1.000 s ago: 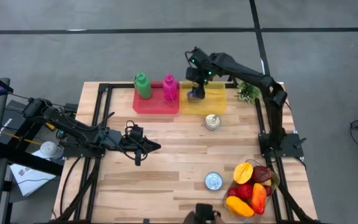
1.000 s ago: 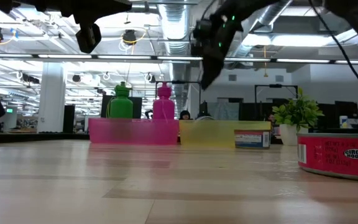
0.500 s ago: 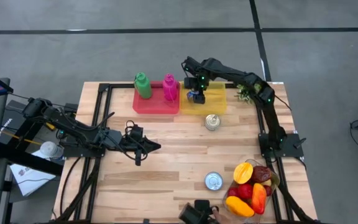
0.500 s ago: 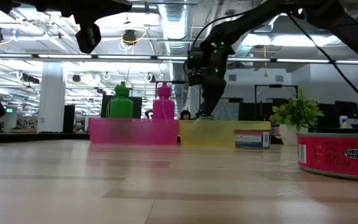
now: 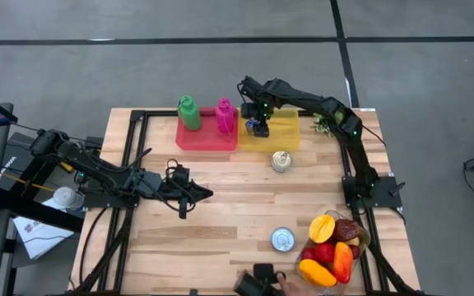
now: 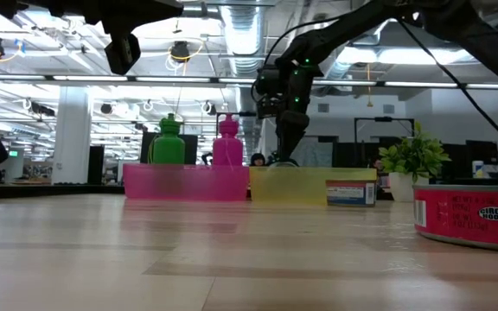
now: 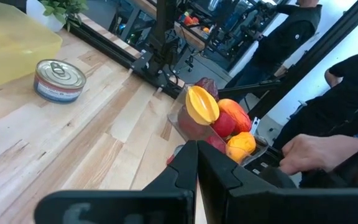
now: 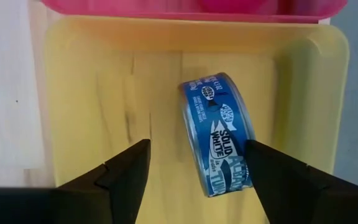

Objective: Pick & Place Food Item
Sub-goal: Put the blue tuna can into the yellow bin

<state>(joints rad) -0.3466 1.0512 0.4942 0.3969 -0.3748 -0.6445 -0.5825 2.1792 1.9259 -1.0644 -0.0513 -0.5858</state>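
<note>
Right wrist view: blue can [image 8: 221, 134] lies between right claw [image 8: 197, 163] fingers; untouched.

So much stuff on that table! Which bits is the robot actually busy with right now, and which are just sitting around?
In use:
- right gripper, open above the yellow tray
- blue can, lying on its side in the tray
- yellow tray

Just lying about:
- two other cans
- bowl of fruit
- pink tray with green and pink bottles
- small plant
- left gripper, shut, idle
</note>
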